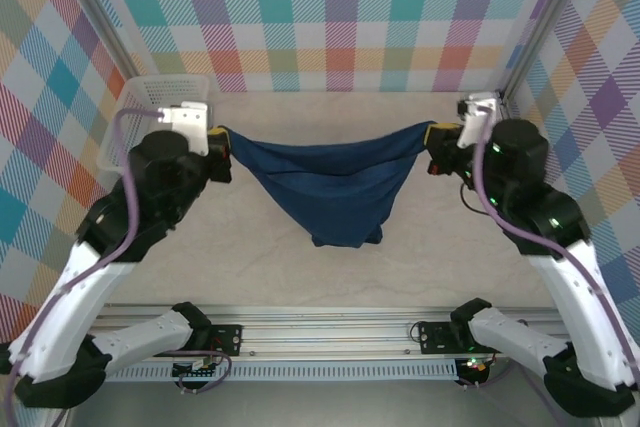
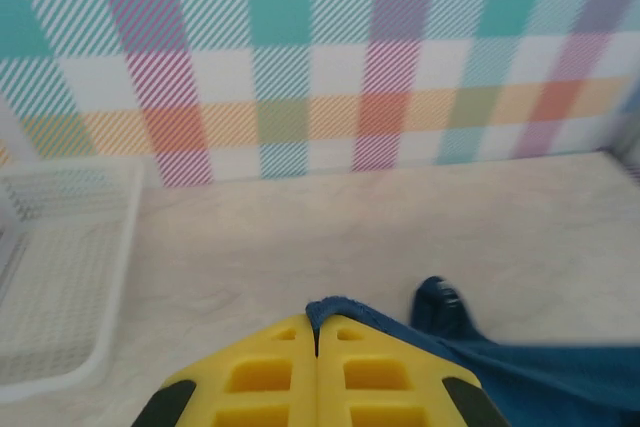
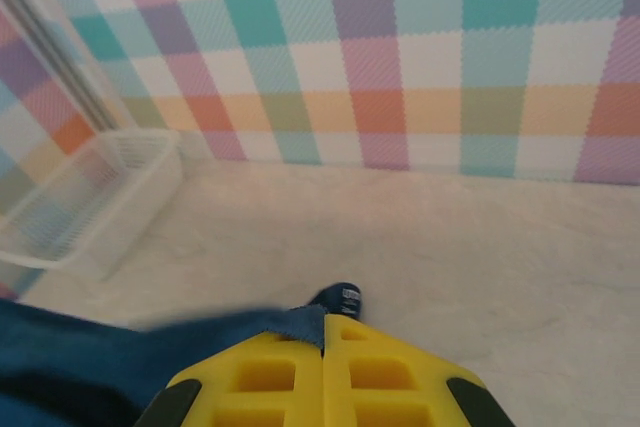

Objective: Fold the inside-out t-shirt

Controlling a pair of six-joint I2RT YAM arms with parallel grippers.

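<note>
The dark navy inside-out t-shirt [image 1: 330,182] hangs stretched between both grippers above the table, sagging to a point in the middle. My left gripper [image 1: 222,144] is shut on its left corner; in the left wrist view the yellow fingers [image 2: 316,332] pinch a blue hem [image 2: 345,309], with cloth [image 2: 540,372] trailing off to the right. My right gripper [image 1: 432,142] is shut on the right corner; in the right wrist view the yellow fingers [image 3: 322,339] clamp a fold of the t-shirt [image 3: 290,324], with fabric [image 3: 80,347] trailing left.
A white mesh basket [image 1: 140,112] stands at the back left beside the left arm, also in the left wrist view as a basket [image 2: 60,267] and in the right wrist view as a basket [image 3: 90,207]. Checked walls enclose the pale table [image 1: 330,267].
</note>
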